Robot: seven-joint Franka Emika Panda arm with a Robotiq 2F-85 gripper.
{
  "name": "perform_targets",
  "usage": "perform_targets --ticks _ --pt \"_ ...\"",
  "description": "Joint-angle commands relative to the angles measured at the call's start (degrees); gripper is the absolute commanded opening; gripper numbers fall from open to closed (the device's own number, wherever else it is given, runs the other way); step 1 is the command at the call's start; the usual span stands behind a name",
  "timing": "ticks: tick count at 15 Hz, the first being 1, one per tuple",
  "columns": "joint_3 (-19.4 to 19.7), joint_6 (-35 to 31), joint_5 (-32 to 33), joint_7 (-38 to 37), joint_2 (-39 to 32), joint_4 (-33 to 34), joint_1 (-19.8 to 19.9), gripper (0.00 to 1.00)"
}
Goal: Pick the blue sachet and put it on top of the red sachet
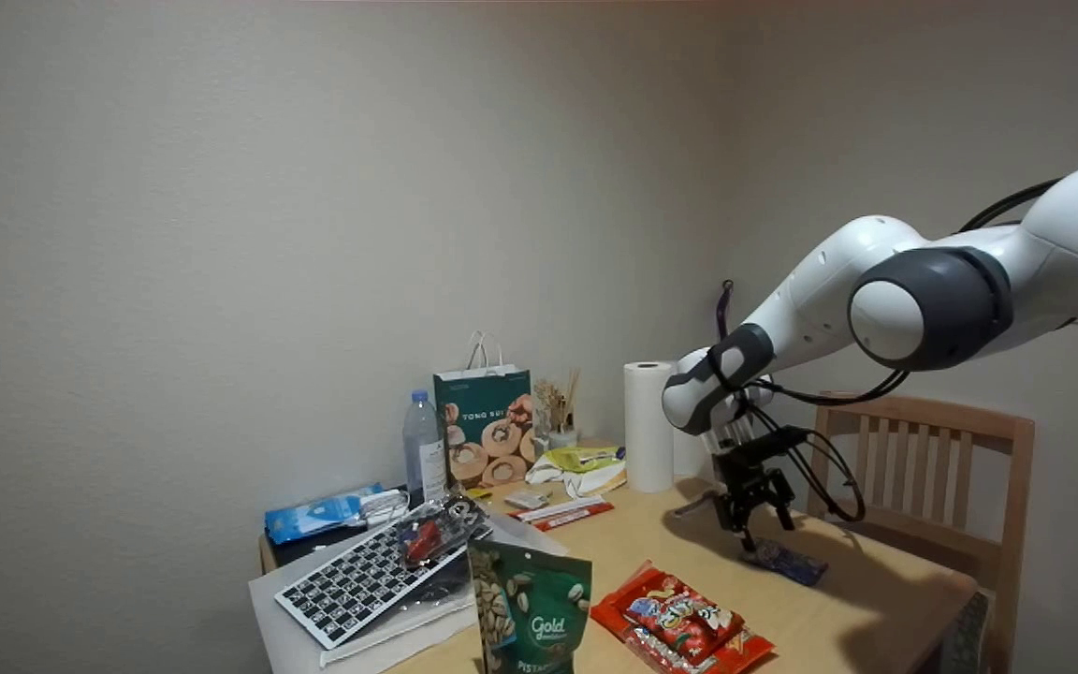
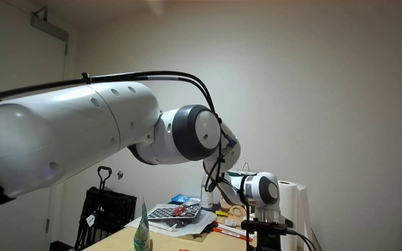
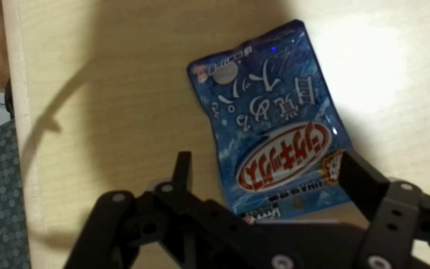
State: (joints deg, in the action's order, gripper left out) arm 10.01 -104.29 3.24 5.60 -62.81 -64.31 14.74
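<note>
Wrist view shows my black two-fingered gripper (image 3: 264,164) wide, overlapping one edge of the flat blue plastic sachet (image 3: 271,119), so closing may slip over it.

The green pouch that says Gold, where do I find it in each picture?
In an exterior view: the green pouch, bottom, near the middle, front showing.
In an exterior view: the green pouch, bottom, left of the middle, edge-on.
In the wrist view: not there.
Landmark in all three: the light-brown table.
</note>
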Motion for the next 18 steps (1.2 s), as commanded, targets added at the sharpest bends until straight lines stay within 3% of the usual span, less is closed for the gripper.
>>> perform_targets --ticks 1,9,10,11,18 --pt "-1.36 4.70 1.73 4.22 -3.13 4.59 0.72 1.00" --pt "-3.32 12.11 1.80 16.07 -8.34 12.20 2.53 1.00" --pt "-3.32 13.05 1.70 16.57 -8.85 13.12 2.69 0.75" --pt "-3.31 13.64 1.70 17.00 -9.26 14.04 2.79 0.74" --pt "-3.80 20.05 1.13 18.48 -12.11 20.91 4.19 0.27"
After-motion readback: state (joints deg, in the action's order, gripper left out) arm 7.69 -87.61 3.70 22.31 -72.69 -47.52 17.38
